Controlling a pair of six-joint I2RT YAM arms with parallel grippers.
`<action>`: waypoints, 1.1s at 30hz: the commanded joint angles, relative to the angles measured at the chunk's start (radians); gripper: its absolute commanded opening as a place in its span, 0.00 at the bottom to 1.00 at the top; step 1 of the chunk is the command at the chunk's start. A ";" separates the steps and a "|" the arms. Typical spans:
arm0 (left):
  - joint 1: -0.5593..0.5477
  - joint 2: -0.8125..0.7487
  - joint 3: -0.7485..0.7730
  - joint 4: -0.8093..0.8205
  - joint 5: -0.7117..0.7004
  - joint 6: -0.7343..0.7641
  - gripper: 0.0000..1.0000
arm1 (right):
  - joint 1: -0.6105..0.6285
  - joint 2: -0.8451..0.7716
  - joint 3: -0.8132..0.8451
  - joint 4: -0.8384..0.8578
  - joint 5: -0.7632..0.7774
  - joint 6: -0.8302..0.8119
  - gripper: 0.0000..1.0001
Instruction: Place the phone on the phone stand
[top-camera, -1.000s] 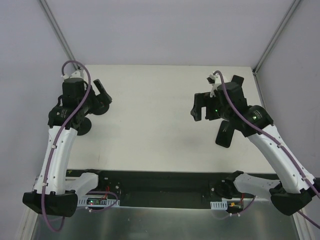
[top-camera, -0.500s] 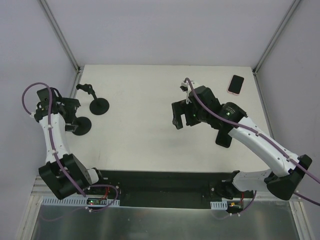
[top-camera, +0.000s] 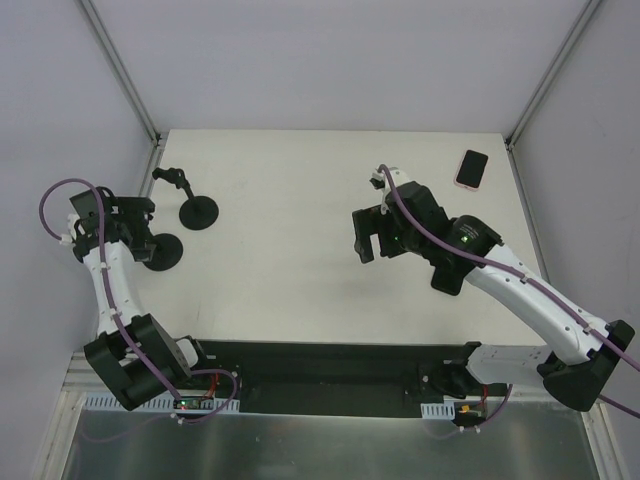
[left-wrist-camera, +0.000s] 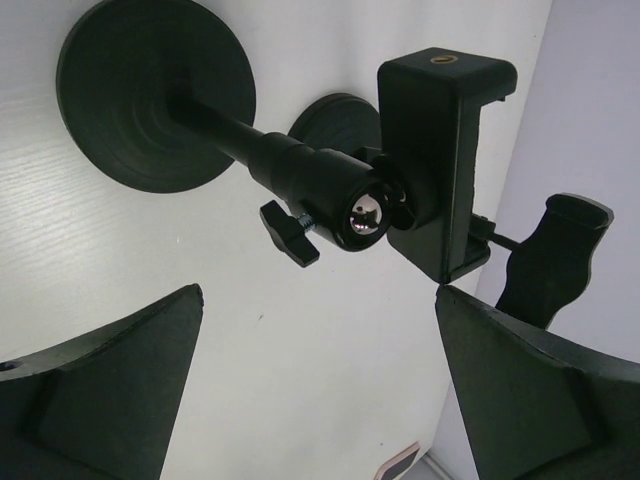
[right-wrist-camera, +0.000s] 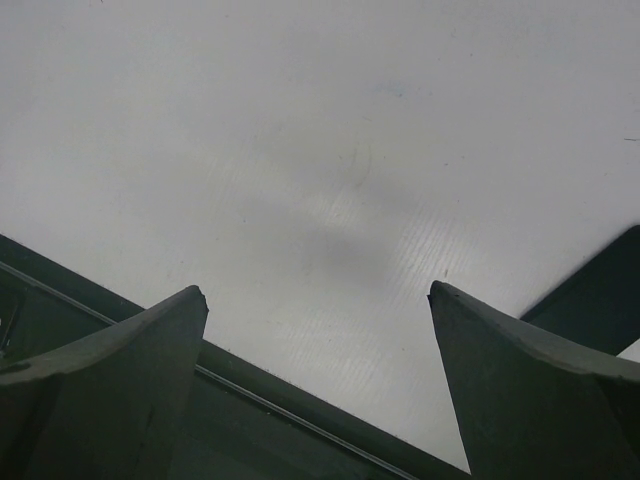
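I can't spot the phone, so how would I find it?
Look at the white table's far right corner. The flat black rectangular phone with a pink rim lies there alone. Nothing else lying on the table is pink.

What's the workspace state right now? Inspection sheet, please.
Surface: white tabletop, no spills seen.
Job's things: dark phone in pink case, flat at far right corner, ungripped; black round-based phone stand with clamp just before left gripper; second black stand beyond it.
Clutter: flat black slab partly under right arm, unidentifiable.
Grippers: left gripper open, empty; right gripper open, empty, over bare table.
Cables: purple cables looped along both arms, snagging nothing.
Surroundings: grey walls, metal corner posts.
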 joint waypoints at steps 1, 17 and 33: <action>0.005 -0.003 0.014 0.047 0.016 -0.031 0.99 | 0.007 -0.025 -0.005 0.026 0.038 0.002 0.96; 0.005 0.132 0.088 0.129 0.052 -0.157 0.83 | 0.007 -0.013 -0.029 0.023 0.099 -0.009 0.96; 0.000 0.045 0.062 0.057 -0.030 -0.107 0.31 | 0.005 0.036 0.002 0.015 0.099 -0.006 0.96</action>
